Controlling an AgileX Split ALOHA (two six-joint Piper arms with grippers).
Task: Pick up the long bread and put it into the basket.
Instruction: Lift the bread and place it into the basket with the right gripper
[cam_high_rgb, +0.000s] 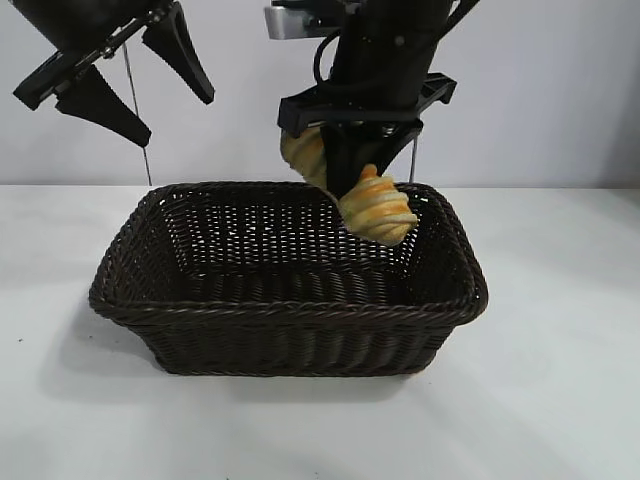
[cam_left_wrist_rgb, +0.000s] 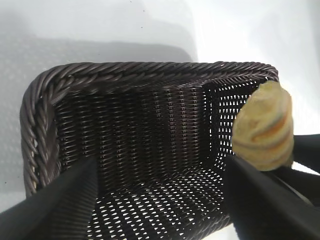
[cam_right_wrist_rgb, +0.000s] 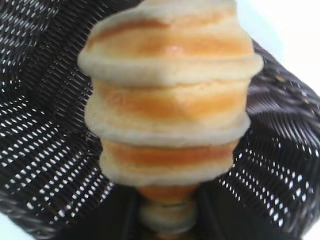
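A plain white table (cam_high_rgb: 560, 400) carries a dark brown woven wicker basket (cam_high_rgb: 290, 340), which rests directly on it.

I've got the right gripper (cam_high_rgb: 345, 165) clamped on the glossy golden-yellow ridged long bread (cam_high_rgb: 375, 205), tilted over the back right part of the dark brown woven wicker basket (cam_high_rgb: 290, 320). Bread looks clear of the weave, hard to confirm. Left gripper (cam_high_rgb: 135, 85) parked high, jaws apart, above the basket's left end.
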